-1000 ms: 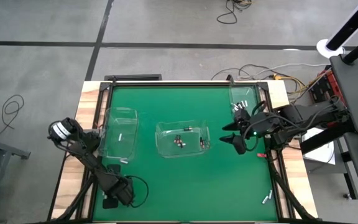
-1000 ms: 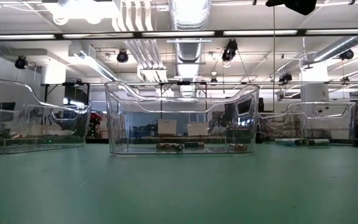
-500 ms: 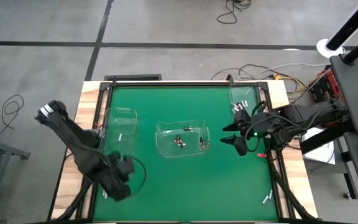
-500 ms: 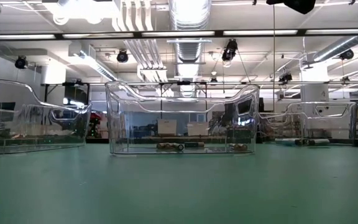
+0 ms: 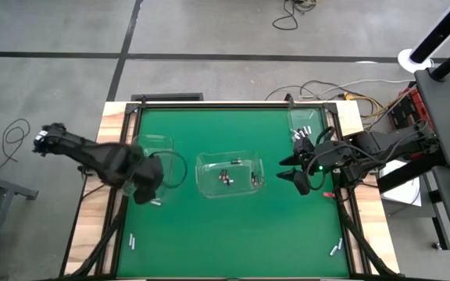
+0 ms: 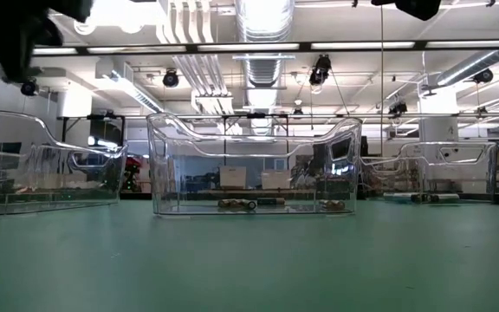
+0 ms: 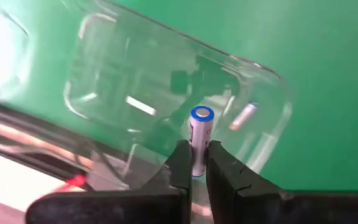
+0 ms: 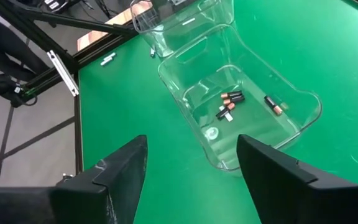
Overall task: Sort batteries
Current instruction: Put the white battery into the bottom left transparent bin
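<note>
While the right gripper (image 5: 287,168) waits with fingers apart, the left gripper (image 7: 194,163) clamps a battery (image 7: 200,138) above the left bin's (image 5: 153,143) near edge.

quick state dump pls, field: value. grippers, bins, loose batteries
left gripper: shut on a battery, over the left bin
right gripper: open, empty, right of the middle bin
middle bin contents: several batteries
left bin contents: one battery seen
right bin: holds batteries, count unclear
loose on mat: two batteries near front left, two near front right
</note>
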`<state>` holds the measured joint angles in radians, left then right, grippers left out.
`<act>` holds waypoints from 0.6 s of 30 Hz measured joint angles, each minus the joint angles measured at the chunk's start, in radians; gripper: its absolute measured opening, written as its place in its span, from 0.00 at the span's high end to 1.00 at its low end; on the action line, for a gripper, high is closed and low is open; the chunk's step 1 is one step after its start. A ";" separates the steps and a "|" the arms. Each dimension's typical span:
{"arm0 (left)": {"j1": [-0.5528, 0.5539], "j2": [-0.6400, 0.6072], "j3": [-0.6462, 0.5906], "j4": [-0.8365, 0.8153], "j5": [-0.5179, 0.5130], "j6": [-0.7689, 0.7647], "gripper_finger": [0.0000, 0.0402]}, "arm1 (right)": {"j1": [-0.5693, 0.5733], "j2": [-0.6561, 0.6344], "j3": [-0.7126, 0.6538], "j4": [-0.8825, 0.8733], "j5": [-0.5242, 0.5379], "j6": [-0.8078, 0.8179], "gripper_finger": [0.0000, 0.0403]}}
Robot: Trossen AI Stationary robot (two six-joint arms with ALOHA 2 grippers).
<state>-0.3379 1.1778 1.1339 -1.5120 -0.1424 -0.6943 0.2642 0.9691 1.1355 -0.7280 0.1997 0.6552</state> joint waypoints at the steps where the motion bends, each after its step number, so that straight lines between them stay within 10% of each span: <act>1: 0.047 0.006 0.000 0.002 0.001 0.071 0.98 | 0.000 0.000 0.000 0.000 0.000 0.000 0.42; 18: 0.480 0.139 -0.260 0.145 0.003 0.971 0.98 | 0.094 0.000 0.000 0.000 0.002 0.106 0.41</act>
<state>0.1419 1.3166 0.8741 -1.3666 -0.1398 0.2763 0.3577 0.9691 1.1355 -0.7283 0.2017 0.7612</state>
